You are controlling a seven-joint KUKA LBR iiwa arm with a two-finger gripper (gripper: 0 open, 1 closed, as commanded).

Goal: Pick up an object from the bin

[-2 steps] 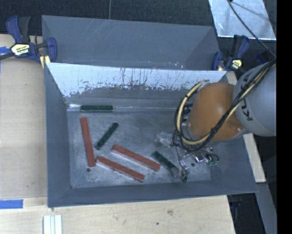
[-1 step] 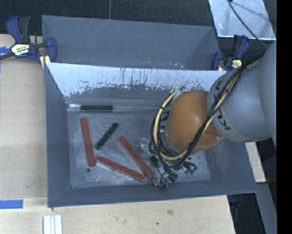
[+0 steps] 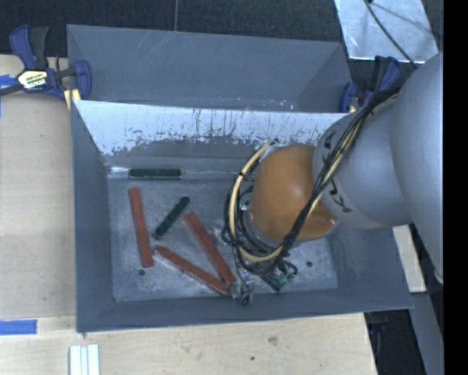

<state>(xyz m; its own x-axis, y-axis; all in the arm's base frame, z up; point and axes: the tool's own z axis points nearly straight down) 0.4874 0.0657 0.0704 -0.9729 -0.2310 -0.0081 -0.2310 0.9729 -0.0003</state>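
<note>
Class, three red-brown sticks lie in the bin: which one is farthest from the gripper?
The leftmost stick, standing apart by the left wall. The middle stick and the front stick both slant toward the gripper.

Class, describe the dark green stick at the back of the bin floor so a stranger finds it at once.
Start at the grey bin and follow its floor to the far edge, under the scratched back wall. A dark green stick lies flat along that edge, alone. The other green stick is tilted and lies farther forward, between red-brown sticks.
</note>
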